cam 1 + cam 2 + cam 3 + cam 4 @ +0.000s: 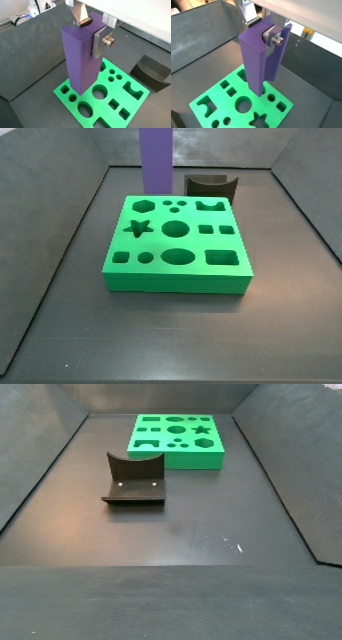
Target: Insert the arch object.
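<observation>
Purple bar (pixel 83 57) clamped between gripper (pixel 272 31) fingers (pixel 101 42) in both wrist views, held upright over green board (pixel 110 102), fixture (pixel 134 479) apart on floor.

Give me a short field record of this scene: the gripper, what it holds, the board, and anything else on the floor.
gripper: above the board, shut on the tall purple bar
purple bar: upright, over one corner of the board
green slab board with shaped holes: flat on the dark floor, visible holes empty
fixture: dark, on the floor, apart from the board
arch object: the purple bar in the gripper
</observation>
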You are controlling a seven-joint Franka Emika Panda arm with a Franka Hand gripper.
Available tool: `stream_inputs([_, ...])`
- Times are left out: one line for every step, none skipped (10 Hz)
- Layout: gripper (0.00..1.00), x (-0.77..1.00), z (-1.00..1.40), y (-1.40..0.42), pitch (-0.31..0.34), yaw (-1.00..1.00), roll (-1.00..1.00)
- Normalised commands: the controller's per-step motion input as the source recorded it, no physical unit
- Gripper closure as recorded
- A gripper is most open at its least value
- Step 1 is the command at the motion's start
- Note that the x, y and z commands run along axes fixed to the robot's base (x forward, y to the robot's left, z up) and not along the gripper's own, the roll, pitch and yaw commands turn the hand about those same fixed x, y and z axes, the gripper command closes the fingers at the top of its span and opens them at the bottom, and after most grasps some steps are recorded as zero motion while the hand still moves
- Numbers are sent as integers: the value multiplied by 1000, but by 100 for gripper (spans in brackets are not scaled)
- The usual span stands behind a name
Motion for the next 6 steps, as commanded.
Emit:
stream_inputs([100, 686, -463, 114, 3, -609, 197])
stream_inputs([100, 723, -469, 140, 10, -571, 200])
stream_inputs([100, 723, -466, 146, 11, -569, 200])
stream_inputs([100, 720, -429, 174, 10, -569, 174])
stream_inputs([100, 700, -266, 280, 0, -586, 53])
stream_inputs([100, 686, -206, 351, 0, -583, 0])
